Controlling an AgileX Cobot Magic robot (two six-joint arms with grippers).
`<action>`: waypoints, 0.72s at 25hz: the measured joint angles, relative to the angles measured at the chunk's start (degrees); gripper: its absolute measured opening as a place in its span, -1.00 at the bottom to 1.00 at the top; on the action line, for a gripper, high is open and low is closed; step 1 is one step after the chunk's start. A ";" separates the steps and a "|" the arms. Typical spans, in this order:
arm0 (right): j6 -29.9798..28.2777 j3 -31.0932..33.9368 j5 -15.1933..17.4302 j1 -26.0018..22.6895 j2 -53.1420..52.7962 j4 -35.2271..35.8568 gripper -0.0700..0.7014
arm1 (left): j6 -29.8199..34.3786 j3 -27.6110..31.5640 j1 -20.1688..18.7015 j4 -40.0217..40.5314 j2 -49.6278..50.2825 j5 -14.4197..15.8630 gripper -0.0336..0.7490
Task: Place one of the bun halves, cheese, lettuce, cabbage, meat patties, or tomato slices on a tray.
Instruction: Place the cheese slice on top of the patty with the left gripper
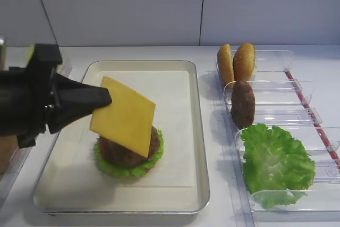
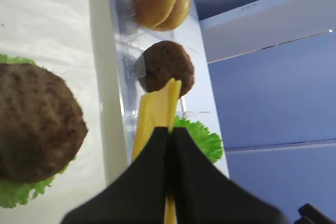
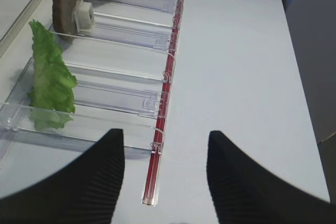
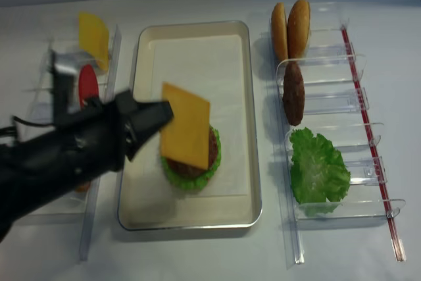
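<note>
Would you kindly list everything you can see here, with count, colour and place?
tray: one, cream, paper-lined, centre of table.
stacked patty: one, dark brown, on a green lettuce leaf in the tray.
held cheese: one, yellow-orange, above the stack.
spare cheese: one, yellow, left bin.
tomato slice: one, red, left bin.
bun halves: two, golden-brown, upright in the far right bin.
spare patty: one, dark brown, upright in the next bin.
loose lettuce: bright green, near right bin.
clear bins: both sides of the tray.
left hand: black, shut on the cheese.
right hand: black, open, over the table.
</note>
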 joint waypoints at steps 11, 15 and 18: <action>-0.10 0.00 0.00 0.00 0.00 0.00 0.24 | 5.28 0.00 -0.54 0.00 13.28 -1.25 -0.88; -0.10 0.00 0.00 0.00 0.00 0.00 0.24 | 7.08 -0.73 -0.54 0.00 13.65 -1.45 -0.88; -0.10 0.00 0.00 0.00 0.00 0.00 0.24 | 7.60 -1.46 -0.54 0.00 13.65 -3.45 -0.88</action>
